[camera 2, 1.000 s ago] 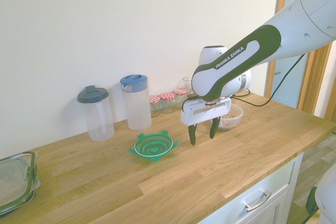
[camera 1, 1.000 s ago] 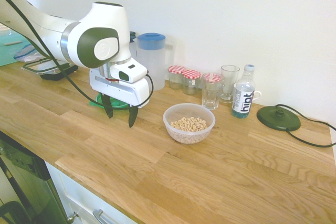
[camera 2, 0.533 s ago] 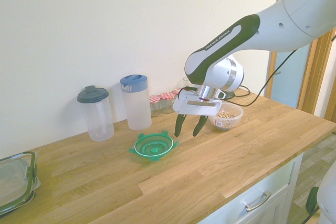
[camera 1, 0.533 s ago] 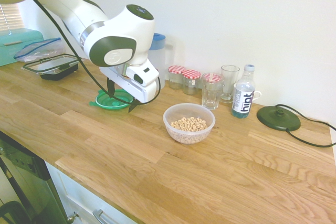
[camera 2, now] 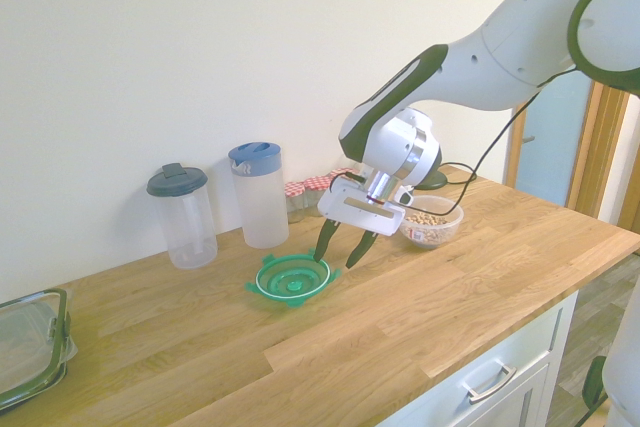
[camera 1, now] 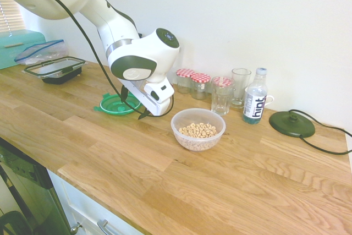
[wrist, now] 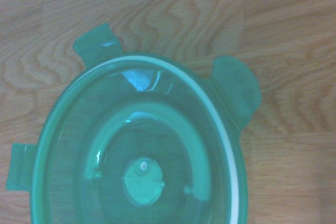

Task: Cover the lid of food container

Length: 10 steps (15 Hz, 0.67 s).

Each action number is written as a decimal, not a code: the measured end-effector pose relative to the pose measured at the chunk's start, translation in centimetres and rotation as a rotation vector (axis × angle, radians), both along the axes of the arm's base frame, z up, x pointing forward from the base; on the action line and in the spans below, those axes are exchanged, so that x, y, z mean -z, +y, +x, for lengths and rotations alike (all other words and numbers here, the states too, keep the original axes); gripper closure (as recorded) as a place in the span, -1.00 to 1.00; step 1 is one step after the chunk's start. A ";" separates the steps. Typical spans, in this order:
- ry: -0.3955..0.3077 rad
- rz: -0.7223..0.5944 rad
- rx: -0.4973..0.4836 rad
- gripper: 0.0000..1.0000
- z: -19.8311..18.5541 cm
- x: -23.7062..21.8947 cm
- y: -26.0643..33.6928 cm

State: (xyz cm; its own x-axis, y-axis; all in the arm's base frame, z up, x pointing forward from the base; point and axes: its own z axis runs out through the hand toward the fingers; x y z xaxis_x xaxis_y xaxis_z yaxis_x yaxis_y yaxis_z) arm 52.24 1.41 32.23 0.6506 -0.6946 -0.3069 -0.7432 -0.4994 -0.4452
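- While the gripper (camera 2: 342,250) hangs tilted just above the lid (camera 2: 292,279), its fingers are spread and grip nothing.
- The lid lies flat on the worktop (camera 2: 420,307), well apart from the food container (camera 2: 432,223).

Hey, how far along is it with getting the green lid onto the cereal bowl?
Nothing is done yet: the lid lies on the counter, apart from the food container. The open end effector hangs empty above the lid's edge. Gripping, carrying and placing remain.
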 end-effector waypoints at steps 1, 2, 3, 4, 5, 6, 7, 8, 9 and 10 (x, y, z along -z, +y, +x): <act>-0.009 0.013 0.005 -1.00 0.4 -0.1 0.3; -0.014 0.029 0.010 -1.00 0.5 0.2 0.6; -0.020 0.048 0.016 -1.00 0.7 0.3 1.1; -0.027 0.069 0.023 -1.00 0.8 0.5 1.5; -0.034 0.087 0.031 -1.00 1.0 0.6 2.0; -0.038 0.101 0.038 -1.00 1.1 0.8 2.3; -0.041 0.111 0.041 -1.00 1.2 0.8 2.6; -0.042 0.121 0.046 -1.00 1.3 0.9 2.8; -0.044 0.130 0.052 -1.00 1.5 1.0 2.9; -0.046 0.141 0.061 1.00 1.6 1.1 2.9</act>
